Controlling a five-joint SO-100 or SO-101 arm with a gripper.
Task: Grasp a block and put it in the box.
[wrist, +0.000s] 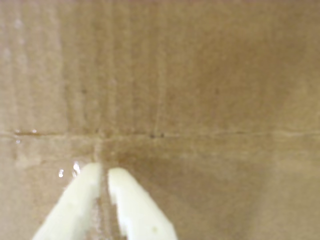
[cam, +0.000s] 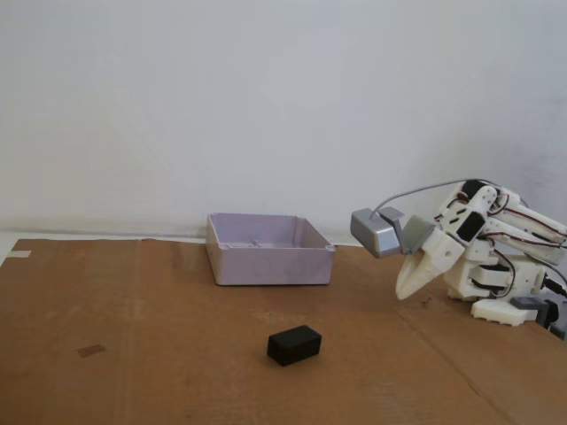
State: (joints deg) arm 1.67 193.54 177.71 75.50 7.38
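A small black block (cam: pixel 294 344) lies on the cardboard sheet in the fixed view, in front of the box. The box (cam: pixel 270 262) is a shallow pale lilac tray, open on top, behind the block. My gripper (cam: pixel 407 292) is at the right, folded close to the arm's base, pointing down just above the cardboard, well right of the block and box. In the wrist view its two white fingers (wrist: pixel 80 200) are nearly touching, with nothing between them, over bare cardboard. Block and box are out of the wrist view.
The brown cardboard sheet (cam: pixel 133 354) covers the table, with a crease line showing in the wrist view (wrist: pixel 200 134). A small strip of tape (cam: pixel 90 351) lies at the left. The arm's white base (cam: pixel 505 292) stands at the right edge. A white wall is behind.
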